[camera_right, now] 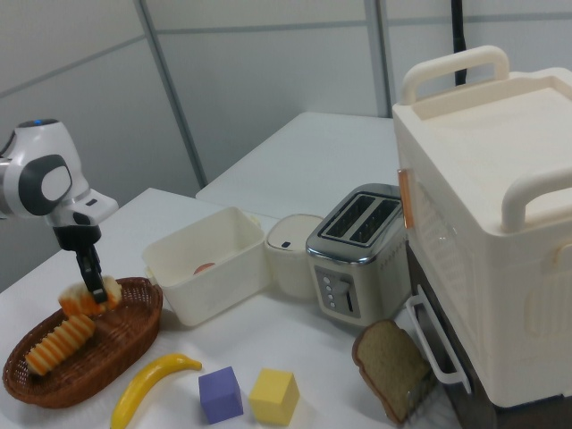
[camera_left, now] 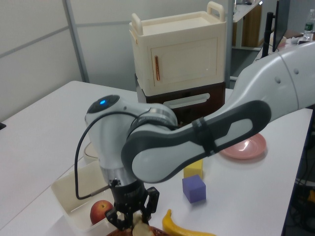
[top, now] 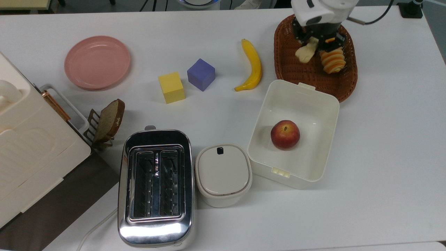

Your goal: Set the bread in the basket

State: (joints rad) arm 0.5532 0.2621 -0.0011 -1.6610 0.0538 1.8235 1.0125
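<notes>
no words, brand names or numbers can be read anywhere in these pictures. the toaster (top: 155, 188) carries small markings between its slots in the top view, but they are too fine to make out.

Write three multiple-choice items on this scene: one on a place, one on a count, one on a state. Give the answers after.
1. Where is the apple?
A. on the pink plate
B. in the white box
C. in the basket

2. How many cubes are on the table?
A. one
B. two
C. four

3. What is the state of the bread?
A. being let go by the gripper over the basket
B. lying beside the toaster
C. standing in the toaster slot

Answers:
1. B, the top view shows the apple on the box floor.
2. B, a yellow cube and a purple cube stand side by side.
3. A, the right view shows the jaws letting go of the bread above the basket, next to the striped pastry.
</notes>
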